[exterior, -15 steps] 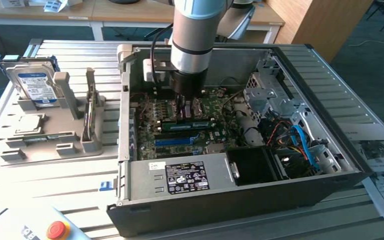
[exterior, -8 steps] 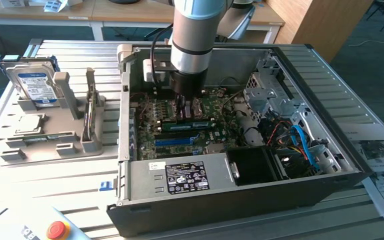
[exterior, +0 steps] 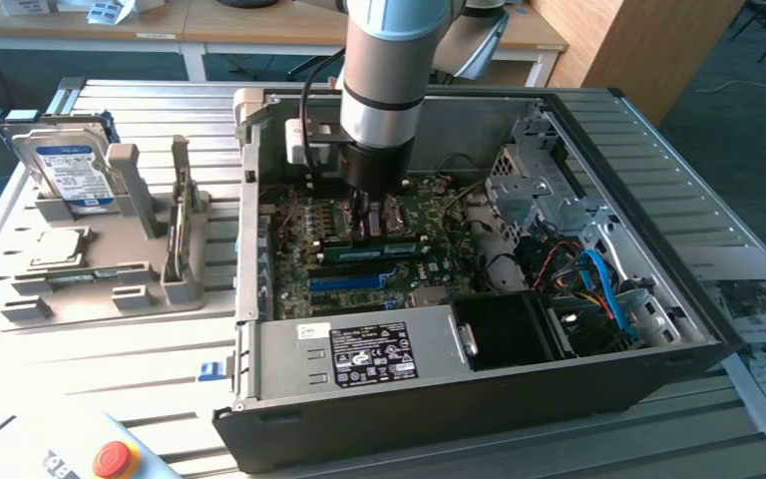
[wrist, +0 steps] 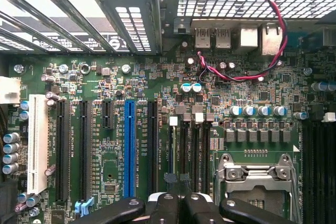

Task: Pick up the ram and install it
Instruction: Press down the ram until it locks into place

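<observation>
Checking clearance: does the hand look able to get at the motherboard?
Likely yes: the computer case lies open, and the shut hand hangs right over the motherboard, nothing between.

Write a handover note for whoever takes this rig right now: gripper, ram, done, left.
Gripper: shut, low over the motherboard inside the open case.
Ram: the green stick lying along the slots right under the fingers looks like it; cannot tell whether it is gripped.
Done: ram brought to the board.
Left: seating is not confirmed from these views.
</observation>
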Motion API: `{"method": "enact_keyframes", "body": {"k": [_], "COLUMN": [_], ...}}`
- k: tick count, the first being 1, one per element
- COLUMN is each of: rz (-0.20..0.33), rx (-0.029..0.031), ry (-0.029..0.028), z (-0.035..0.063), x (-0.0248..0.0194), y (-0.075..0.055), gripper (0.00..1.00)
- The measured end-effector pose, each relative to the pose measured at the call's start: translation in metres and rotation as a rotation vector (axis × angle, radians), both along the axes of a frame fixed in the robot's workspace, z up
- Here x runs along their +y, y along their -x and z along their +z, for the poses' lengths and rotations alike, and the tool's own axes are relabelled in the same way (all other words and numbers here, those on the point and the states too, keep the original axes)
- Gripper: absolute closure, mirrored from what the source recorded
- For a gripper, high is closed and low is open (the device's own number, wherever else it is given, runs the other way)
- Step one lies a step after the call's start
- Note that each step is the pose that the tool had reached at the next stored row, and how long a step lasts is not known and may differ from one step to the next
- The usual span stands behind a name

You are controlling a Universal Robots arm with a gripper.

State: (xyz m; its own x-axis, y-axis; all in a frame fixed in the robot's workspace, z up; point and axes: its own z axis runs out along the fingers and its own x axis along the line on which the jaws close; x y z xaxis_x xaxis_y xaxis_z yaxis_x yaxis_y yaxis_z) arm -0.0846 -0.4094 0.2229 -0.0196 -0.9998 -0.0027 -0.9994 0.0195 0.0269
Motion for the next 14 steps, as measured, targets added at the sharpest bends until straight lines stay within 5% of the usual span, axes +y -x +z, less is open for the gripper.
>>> {"method": "enact_keyframes", "body": {"k": [14], "rz": [0.0], "rx": [0.0], "ry": [-0.0001], "z": [-0.0001], "x": [0.0], "y": [0.0], "gripper": [0.9]}}
